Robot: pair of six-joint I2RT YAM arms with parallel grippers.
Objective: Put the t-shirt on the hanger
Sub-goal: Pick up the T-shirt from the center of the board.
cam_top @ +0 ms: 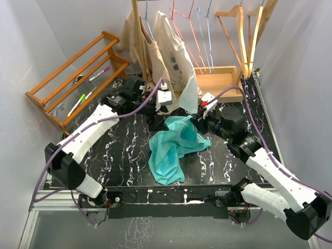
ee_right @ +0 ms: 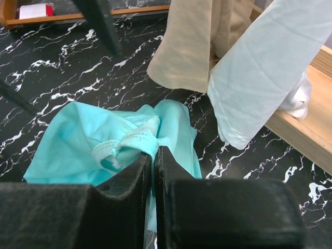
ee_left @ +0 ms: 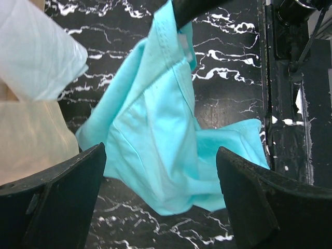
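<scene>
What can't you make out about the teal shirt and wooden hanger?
Hook of the hanger: top view, cut by the upper edge.
Sleeves of the t-shirt: all views, lost in folds.
Cloth inside the right gripper: right wrist view, hidden by its fingers.

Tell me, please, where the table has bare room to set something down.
Bare table lies between the left arm and the t-shirt; a smaller patch lies between the t-shirt and the right arm. The back centre is crowded: the left pincer, the right pincer, the hanging beige shirts and the wooden stand base meet there.
</scene>
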